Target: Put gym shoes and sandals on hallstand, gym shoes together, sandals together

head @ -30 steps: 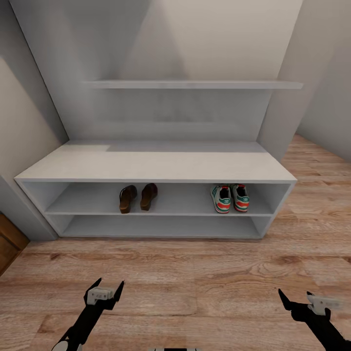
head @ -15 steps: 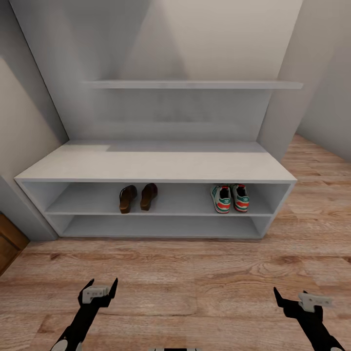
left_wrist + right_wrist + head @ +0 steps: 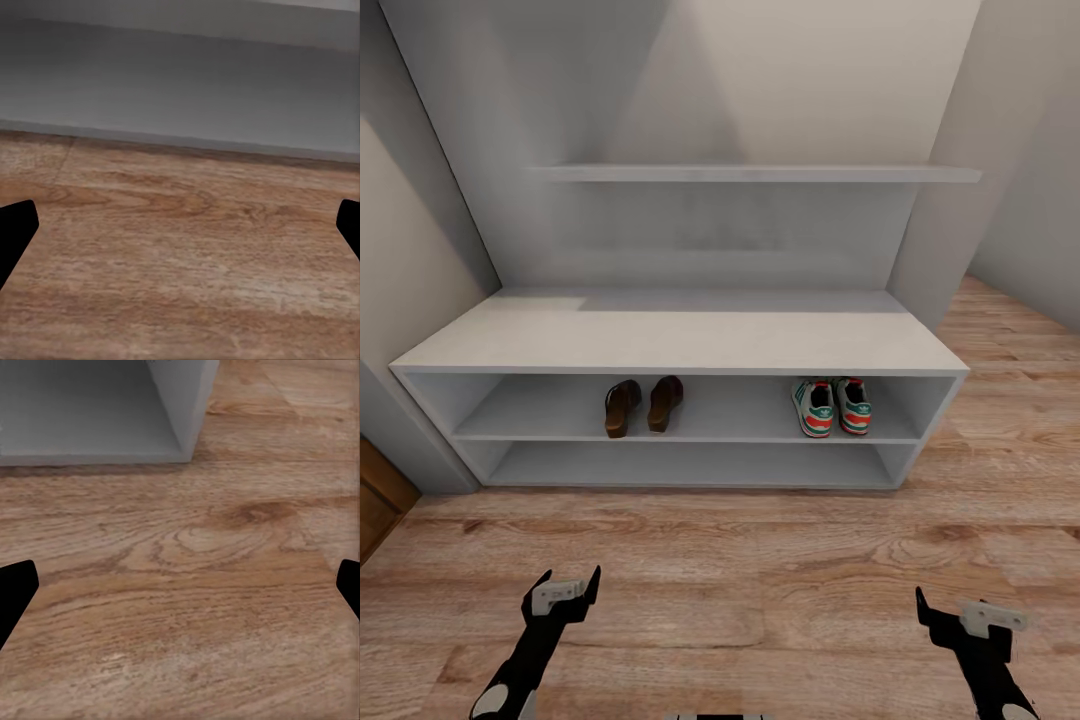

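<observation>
Pale grey, the long low bench stands against the wall with both pairs on its upper open shelf tier. Two dark brown leather sandals lie side by side left of centre; two cream-white sneakers with green stripes and orange-red heels sit together toward the right end, well apart from the sandals. Above the warm brown wood-plank floor, the left gripper and right gripper hover, fingers spread wide, holding nothing.

Both arms are showing as slim black limbs, the left arm carrying a pale grey joint cap low down. Each is ending in a light grey block ahead of black, pointed fingers.
</observation>
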